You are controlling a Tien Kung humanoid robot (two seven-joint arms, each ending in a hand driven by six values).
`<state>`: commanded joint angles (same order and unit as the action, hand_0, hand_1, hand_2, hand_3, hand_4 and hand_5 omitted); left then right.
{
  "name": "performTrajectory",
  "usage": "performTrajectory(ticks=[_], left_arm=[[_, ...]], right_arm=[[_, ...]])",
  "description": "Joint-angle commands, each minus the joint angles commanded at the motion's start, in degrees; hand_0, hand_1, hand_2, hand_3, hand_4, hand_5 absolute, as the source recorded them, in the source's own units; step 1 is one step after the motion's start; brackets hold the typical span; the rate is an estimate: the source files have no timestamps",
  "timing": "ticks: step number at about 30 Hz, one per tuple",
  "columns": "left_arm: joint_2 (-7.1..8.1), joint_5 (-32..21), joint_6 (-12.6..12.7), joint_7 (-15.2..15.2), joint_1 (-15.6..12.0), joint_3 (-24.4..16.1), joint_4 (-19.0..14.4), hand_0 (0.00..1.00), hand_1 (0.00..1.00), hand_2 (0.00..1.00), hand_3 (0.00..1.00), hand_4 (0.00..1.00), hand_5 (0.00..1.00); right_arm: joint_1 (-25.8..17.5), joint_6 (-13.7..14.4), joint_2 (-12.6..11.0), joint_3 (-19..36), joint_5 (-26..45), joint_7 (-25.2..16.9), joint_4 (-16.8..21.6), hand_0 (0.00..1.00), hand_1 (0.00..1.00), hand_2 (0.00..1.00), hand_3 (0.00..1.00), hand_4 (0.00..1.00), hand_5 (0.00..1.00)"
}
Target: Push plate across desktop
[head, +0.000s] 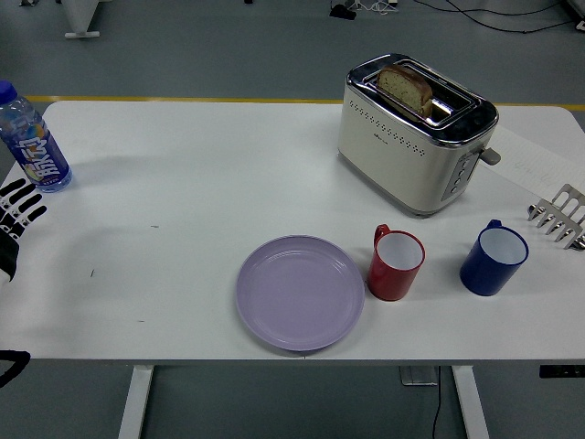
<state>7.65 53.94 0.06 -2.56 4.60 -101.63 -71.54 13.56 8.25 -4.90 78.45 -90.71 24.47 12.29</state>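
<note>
So far we have nothing done: our left hand (16, 212) hangs at the counter (183, 174) edge, fingers spread and empty, with the purple plate (300, 292) well off to its right, untouched. Reaching and pushing all remain.

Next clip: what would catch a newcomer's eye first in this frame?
Probably the cream toaster at the table's far right, a slice of bread standing in its slot. Next, the lilac plate near the front edge, with a red mug just right of it and a blue mug further right. The robot's left hand sits at the left edge, fingers spread, far from the plate.
</note>
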Motion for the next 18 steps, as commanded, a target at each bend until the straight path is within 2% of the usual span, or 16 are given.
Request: performTrajectory(ticks=[18], left_arm=[[0.15,-0.19,0.15,0.11,-0.21,0.82,0.31,0.672,0.714,0.692,0.594,0.545,0.998]], right_arm=[[-0.47,0.03,-0.06,-0.27,0.27,0.25,0.15,0.666,0.621,0.697,0.573,0.275,0.168]])
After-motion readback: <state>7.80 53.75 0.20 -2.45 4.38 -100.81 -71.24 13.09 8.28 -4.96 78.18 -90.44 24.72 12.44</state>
